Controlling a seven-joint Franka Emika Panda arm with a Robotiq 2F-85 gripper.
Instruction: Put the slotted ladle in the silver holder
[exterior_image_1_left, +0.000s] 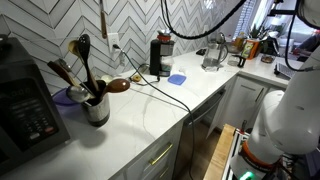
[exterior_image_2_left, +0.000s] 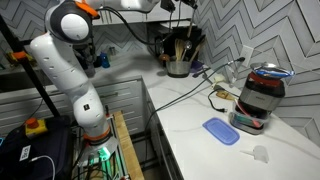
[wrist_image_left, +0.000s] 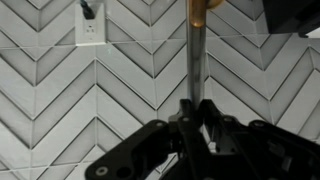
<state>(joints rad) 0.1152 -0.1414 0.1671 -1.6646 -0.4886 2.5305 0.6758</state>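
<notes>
In the wrist view the gripper (wrist_image_left: 196, 106) is pinched narrow on the slotted ladle (wrist_image_left: 196, 60). Its thin grey handle runs straight from the fingers to the top edge of the picture and turns amber there. The head is out of sight, and only tiled wall lies behind. In an exterior view the ladle (exterior_image_1_left: 102, 20) hangs from the top edge, long axis vertical, high over the counter (exterior_image_1_left: 150, 115). The silver holder (exterior_image_1_left: 97, 110) stands almost straight beneath it, well apart, near the counter's back edge beside a black appliance (exterior_image_1_left: 25, 100), and is crowded with other utensils (exterior_image_1_left: 82, 62). The coming move therefore looks like a near-plumb descent with a small sideways trim. In an exterior view the holder (exterior_image_2_left: 180, 68) sits at the counter's far back corner; the ladle is too thin to pick out there.
</notes>
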